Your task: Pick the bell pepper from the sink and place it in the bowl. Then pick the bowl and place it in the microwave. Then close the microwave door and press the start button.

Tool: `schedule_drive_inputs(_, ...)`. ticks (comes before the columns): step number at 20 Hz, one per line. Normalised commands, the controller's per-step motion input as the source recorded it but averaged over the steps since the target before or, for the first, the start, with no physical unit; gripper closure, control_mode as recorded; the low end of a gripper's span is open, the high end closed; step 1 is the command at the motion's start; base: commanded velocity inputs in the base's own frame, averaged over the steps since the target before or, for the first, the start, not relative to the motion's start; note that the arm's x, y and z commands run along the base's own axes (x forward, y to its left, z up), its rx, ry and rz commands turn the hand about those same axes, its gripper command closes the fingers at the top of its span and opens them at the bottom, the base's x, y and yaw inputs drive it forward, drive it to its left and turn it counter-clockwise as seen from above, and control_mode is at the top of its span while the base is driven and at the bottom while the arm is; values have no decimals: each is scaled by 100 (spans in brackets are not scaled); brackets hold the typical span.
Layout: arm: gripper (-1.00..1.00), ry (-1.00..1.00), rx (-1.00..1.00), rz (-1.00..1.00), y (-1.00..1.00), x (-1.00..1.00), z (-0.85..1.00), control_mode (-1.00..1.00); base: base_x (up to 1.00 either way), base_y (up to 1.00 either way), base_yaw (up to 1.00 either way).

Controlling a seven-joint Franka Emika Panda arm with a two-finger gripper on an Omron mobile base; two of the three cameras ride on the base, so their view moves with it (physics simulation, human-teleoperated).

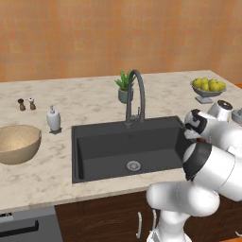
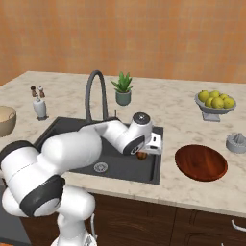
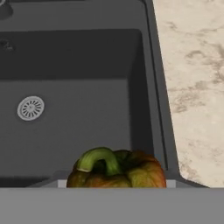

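Observation:
The bell pepper, orange-red with a curled green stem, sits right in front of the hand camera, hanging over the right end of the black sink. In the right base view my gripper points down over the sink's right side, shut on the bell pepper. A sliver of the bell pepper peeks out beside the wrist in the left base view. The shallow dark red-brown bowl lies on the counter to the right of the sink, apart from the gripper. The microwave and its door are out of view.
The arched grey faucet stands behind the basin, with a potted plant beside it. A grey footed bowl of lemons and a juicer sit at the right. A tan wooden bowl, soap dispenser and shakers stand left.

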Motion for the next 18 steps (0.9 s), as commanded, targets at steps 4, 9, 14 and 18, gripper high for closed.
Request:
schedule_drive_inputs(4, 100, 1, 0, -12, -68, -13, 46, -100, 0, 0, 0)
schedule_drive_inputs(9, 100, 0, 0, -12, -75, -8, 2, -100, 0, 0, 0)
schedule_drive_inputs(14, 100, 0, 0, -21, -68, 0, 12, -100, 0, 0, 0)
schedule_drive_inputs(18, 100, 0, 0, -19, -72, 0, 4, -100, 0, 0, 0)
